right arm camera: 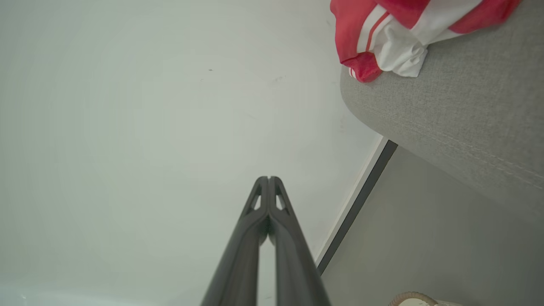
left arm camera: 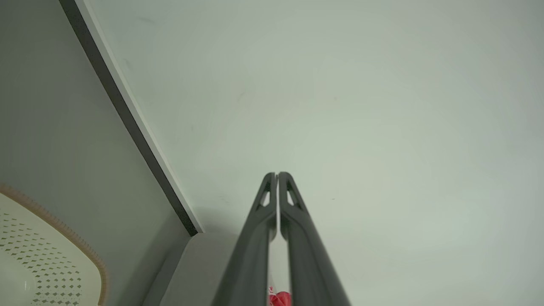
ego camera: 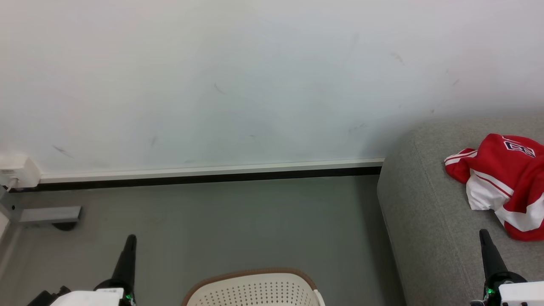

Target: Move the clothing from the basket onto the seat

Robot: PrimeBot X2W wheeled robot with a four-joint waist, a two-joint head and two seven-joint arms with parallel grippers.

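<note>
A red-and-white piece of clothing lies crumpled on the light-grey seat at the right; the right wrist view has the clothing near the seat's rounded end. The far perforated wall and brown rim of the cream basket stand on the floor at the bottom middle, also seen as basket and basket rim. My left gripper is shut and empty, left of the basket. My right gripper is shut and empty over the seat's front, just below the clothing. Both wrist views show the fingers pressed together.
A white wall with a dark skirting strip runs behind the grey floor. A white socket box and a grey bracket sit at the far left.
</note>
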